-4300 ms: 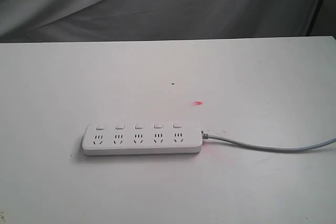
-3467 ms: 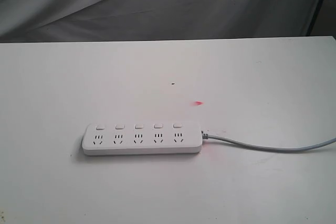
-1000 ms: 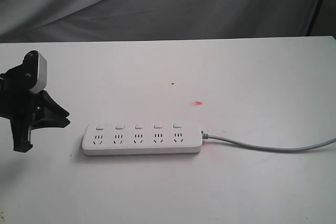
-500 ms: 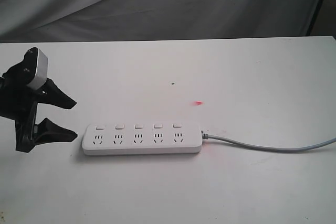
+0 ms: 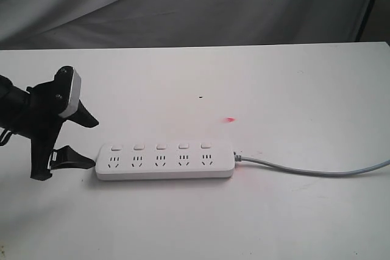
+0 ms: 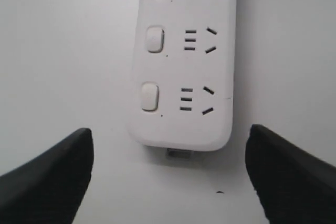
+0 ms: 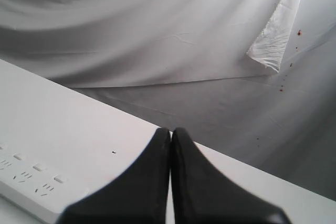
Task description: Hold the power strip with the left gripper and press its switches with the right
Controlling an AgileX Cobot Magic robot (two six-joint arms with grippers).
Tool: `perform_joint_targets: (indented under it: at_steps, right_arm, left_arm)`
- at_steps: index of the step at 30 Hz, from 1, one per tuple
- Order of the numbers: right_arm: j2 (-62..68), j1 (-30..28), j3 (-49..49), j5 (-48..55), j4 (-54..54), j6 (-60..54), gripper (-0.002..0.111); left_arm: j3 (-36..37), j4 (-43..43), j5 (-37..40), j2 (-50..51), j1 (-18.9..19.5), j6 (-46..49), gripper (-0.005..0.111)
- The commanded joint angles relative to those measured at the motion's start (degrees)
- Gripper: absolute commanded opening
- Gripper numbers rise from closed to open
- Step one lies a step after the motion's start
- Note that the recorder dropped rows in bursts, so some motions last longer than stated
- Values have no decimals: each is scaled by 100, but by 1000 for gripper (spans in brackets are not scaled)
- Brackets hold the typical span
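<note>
The power strip lies flat on the white table, its grey cable trailing off to the right. Five switches run in a row above the sockets. My left gripper is open just left of the strip's left end, one finger behind and one in front, touching nothing. In the left wrist view the power strip ends a little short of the left gripper, whose fingers spread wider than the strip. The right gripper is shut and empty, out of the exterior view, with the power strip low beside it.
The white table carries a red light spot and a small dark speck behind the strip. Grey cloth hangs behind the table's far edge. A dark stand rises at the far right.
My left arm came in from the left, opened its jaws and moved right until the fingers reach the strip's left end. The strip has not moved.
</note>
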Motion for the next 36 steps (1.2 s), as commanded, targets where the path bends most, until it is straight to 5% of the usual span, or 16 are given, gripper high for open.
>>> perform_joint_targets:
  at_steps: [1, 36]
  right_arm:
    - [-26, 6, 16, -3, -31, 20, 0]
    - [-26, 6, 16, -3, -31, 20, 0]
  left_arm:
    - [-244, 103, 55, 258, -42, 20, 77]
    - [-666, -75, 282, 1294, -72, 20, 78]
